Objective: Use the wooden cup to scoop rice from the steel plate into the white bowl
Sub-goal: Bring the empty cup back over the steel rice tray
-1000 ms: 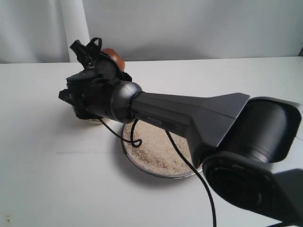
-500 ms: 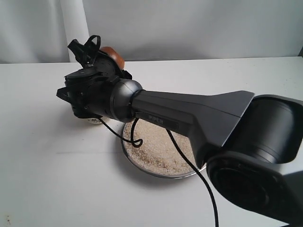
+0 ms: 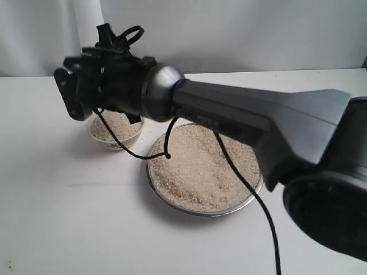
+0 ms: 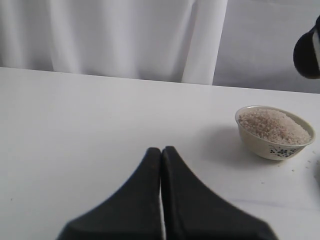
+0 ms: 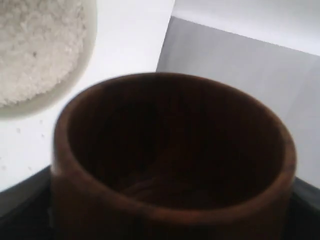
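Note:
The wooden cup (image 5: 100, 200) fills the right wrist view, and my right gripper (image 3: 77, 94) is shut on it. Its dark inside shows no grains. In the exterior view the wrist hides the cup. This gripper hangs well above the table, by the far right side of the white bowl (image 3: 114, 142), which is heaped with rice (image 3: 117, 123). To the right of the bowl, the steel plate (image 3: 189, 210) holds a broad bed of rice (image 3: 200, 166). My left gripper (image 4: 161, 150) is shut and empty, well above the table, with the bowl (image 4: 272, 145) ahead of it and to one side.
A black cable (image 3: 246, 189) droops from the right arm (image 3: 258, 123) across the plate. White curtain (image 4: 125, 35) and a grey wall back the white table (image 3: 69, 217). A few loose grains lie beside the bowl (image 4: 295, 167).
The right wrist has risen and turned over the bowl. The cup, seen before as a brown shape behind the wrist, is now hidden. Bowl and plate show more fully.

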You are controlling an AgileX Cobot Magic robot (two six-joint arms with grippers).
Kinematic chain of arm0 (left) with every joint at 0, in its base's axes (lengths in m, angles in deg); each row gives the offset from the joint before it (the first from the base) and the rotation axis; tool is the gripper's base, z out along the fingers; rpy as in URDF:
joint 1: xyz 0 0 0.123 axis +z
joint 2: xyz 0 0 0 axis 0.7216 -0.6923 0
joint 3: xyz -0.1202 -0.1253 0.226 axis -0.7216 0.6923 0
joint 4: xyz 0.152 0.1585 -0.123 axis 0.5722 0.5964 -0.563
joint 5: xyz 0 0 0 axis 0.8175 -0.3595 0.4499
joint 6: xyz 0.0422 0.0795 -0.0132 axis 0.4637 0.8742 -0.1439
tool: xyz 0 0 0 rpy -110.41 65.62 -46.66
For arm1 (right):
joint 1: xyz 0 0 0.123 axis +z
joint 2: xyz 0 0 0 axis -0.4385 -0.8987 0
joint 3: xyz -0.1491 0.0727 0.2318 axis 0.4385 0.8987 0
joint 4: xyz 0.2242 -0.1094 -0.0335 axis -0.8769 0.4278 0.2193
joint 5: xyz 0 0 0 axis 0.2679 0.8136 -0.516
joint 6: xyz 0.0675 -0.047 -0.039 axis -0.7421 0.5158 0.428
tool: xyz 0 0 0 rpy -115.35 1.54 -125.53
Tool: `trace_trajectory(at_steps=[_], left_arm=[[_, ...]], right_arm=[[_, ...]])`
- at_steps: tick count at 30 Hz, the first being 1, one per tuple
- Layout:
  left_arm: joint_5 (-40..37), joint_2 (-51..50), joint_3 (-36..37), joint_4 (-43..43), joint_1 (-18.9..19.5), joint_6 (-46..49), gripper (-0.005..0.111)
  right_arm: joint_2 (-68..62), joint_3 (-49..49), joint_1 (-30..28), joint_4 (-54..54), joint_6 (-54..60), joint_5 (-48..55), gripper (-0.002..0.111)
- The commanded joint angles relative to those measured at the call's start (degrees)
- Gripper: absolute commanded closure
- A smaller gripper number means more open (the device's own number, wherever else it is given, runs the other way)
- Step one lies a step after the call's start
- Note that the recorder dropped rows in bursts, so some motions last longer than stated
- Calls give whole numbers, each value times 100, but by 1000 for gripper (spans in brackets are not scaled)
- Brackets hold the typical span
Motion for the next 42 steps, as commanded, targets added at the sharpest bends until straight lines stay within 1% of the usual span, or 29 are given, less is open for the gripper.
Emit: trace_trajectory(at_steps=[1,2,6,9,12,14,17,30,36,42], left_arm=[[39,-1,11,-28,-26,-13,107],[39,-1,11,-28,-26,-13,107],[39,-1,11,-28,-26,-13,107],[39,-1,11,-28,-26,-23,107],[39,-1,11,-28,-26,-23,107],[39,-1,11,-28,-26,-23,107],[39,-1,11,-28,-26,-23,107],[39,-1,11,-28,-26,-23,107],[39,-1,11,-28,-26,-23,107],[39,-1,11,-28,-26,-12,107]], right_arm=[[770,-196,-273,-1769,-37,351,108],[865,-196,-323,-1911,-37,486,108],[1259,-186,-565,-2133,343,1786,108],[1531,-175,-864,-3188,768,2165,108],[1638,-47,-1035,-3278,869,2226,108],[1681,294,-1165,-3268,1018,2226,108],[1681,995,-1282,-2670,1076,2226,108],[1681,2830,-1304,-859,1801,2192,108],[1681,3466,-1304,-543,2010,1725,108],[1564,3675,-1304,-545,2053,1564,108]])
